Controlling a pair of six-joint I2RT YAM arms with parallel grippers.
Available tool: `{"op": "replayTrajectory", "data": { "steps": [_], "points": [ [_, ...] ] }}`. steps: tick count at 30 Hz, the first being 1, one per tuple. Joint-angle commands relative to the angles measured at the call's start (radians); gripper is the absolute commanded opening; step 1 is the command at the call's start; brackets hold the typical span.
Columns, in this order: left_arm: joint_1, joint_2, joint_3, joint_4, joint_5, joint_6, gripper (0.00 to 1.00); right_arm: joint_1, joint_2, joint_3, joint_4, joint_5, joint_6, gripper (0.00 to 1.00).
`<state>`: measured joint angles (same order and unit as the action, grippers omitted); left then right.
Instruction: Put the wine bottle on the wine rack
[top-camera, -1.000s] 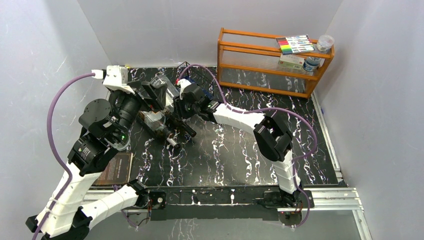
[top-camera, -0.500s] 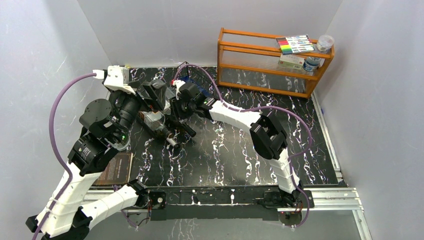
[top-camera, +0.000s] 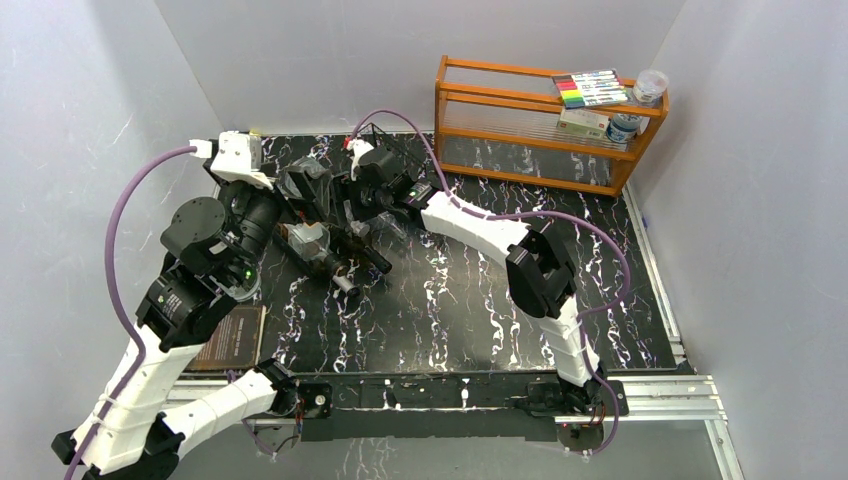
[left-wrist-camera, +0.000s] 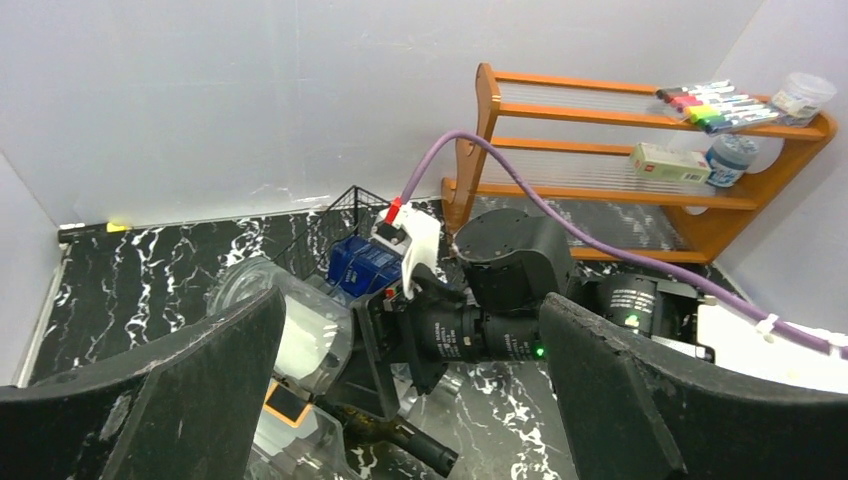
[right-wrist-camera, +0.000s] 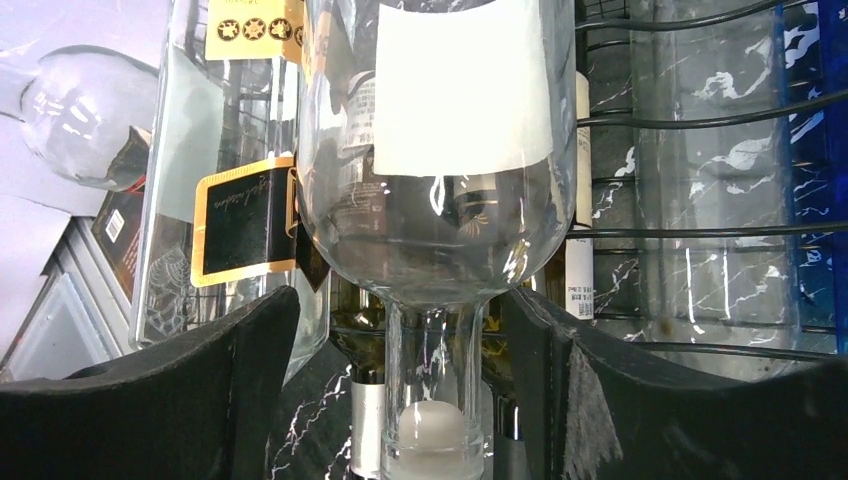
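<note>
Wine bottle (right-wrist-camera: 440, 200): it is lying in the rack. In my right wrist view its neck and white stopper are pointing to 6 o'clock, toward me, and its white-labelled body is running up to 12 o'clock. Its underside is hidden, so I am only judging that the wires are carrying it.
Wine rack (right-wrist-camera: 700, 120): black wires are crossing behind the bottle and at its 3 o'clock. Seen from above, the rack is sitting toward 11 o'clock on the tabletop (top-camera: 480, 300).
Neighbour bottle (right-wrist-camera: 240, 220): it has a black-and-gold label and is lying just beside my bottle at 9 o'clock.
Right gripper (right-wrist-camera: 403, 295): my fingers are standing apart at 9 and 3 o'clock of the neck, a gap showing on each side, gripping nothing.
Left gripper (left-wrist-camera: 410, 300): it is spread wide and carrying nothing, facing the rack from the other side.
Step in hand: I am judging this as the release, with the pull-back next.
Doing it well: I should be backing straight toward 6 o'clock along the neck's line with my fingers wide, clearing the stopper before turning.
Risk: swinging sideways could be nudging the neck or the neighbour bottle, and round glass on thin wire may roll.
</note>
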<state>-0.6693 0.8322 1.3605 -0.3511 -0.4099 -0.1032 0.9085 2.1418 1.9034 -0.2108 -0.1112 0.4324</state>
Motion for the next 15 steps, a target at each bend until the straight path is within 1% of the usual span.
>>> {"op": "replayTrajectory", "data": {
  "steps": [1, 4, 8, 12, 14, 15],
  "points": [
    [0.006, 0.009, 0.030, -0.032, -0.043, 0.043, 0.98, -0.020, -0.102, 0.053, 0.121, 0.046, -0.002, 0.86],
    [0.007, 0.035, 0.010, -0.062, -0.083, 0.079, 0.98, -0.028, -0.189, -0.010, 0.152, 0.080, 0.001, 0.87],
    [0.007, 0.125, 0.025, -0.155, -0.177, 0.073, 0.98, -0.054, -0.341, -0.173, 0.219, 0.146, 0.020, 0.88],
    [0.010, 0.204, 0.034, -0.184, -0.229, 0.064, 0.98, -0.104, -0.498, -0.352, 0.240, 0.197, 0.063, 0.88],
    [0.052, 0.246, 0.013, -0.183, -0.267, 0.055, 0.98, -0.130, -0.569, -0.444, 0.249, 0.205, 0.087, 0.87],
    [0.104, 0.270, 0.001, -0.190, -0.242, 0.041, 0.98, -0.138, -0.602, -0.485, 0.253, 0.204, 0.103, 0.87]
  ]
}}
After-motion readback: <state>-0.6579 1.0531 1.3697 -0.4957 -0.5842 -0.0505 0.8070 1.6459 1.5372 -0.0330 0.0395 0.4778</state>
